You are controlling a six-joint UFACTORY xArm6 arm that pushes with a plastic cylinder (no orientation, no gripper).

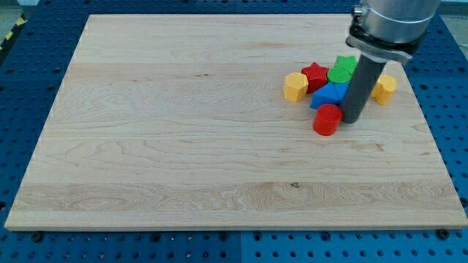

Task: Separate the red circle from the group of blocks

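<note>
The blocks sit on the bench toward the view's upper right. The red circle lies at the view's bottom edge of the group, just below the blue block. My tip stands just beside the red circle, on its right. The yellow block is leftmost, with the red star to its right and the green block beyond. A second yellow block lies right of the rod.

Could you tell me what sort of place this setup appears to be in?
Probably a robotics lab bench: a wooden board lies on a blue perforated table, a printed marker tag sits at the board's corner, and my tip is beside the red circle.
</note>
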